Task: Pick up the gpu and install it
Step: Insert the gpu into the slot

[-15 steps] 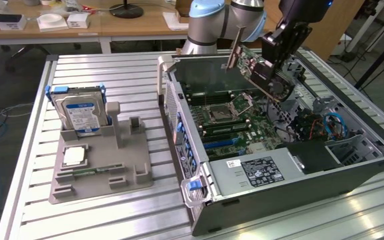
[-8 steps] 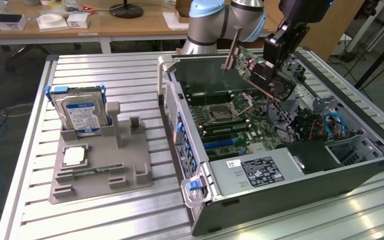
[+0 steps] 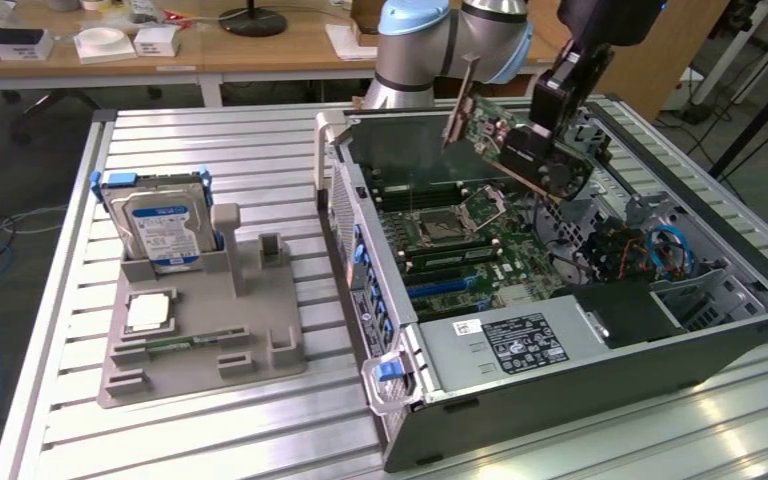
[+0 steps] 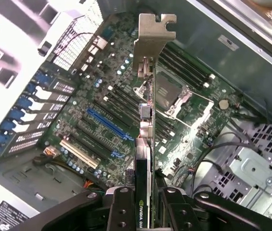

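Observation:
My gripper [image 3: 554, 128] is shut on the gpu [image 3: 511, 140], a green card with a black cooler and a silver end bracket. The card hangs tilted above the open computer case [image 3: 357, 230], over the motherboard [image 3: 471, 245]. In the wrist view the gpu [image 4: 145, 139] shows edge-on, its bracket [image 4: 154, 33] pointing away from the gripper [image 4: 146, 211]. One black finger [image 4: 121, 207] presses on each side of the card. The motherboard [image 4: 102, 96] lies below it, its blue slot [image 4: 108, 124] off to one side of the card's edge.
A grey fixture [image 3: 197, 340] at the exterior view's left holds a blue-labelled hard drive [image 3: 157, 230], a processor chip [image 3: 148, 312] and a small RAM stick [image 3: 177, 343]. Inside the case sit a power supply [image 3: 518, 340], cables [image 3: 651, 250] and a processor socket [image 4: 167, 94].

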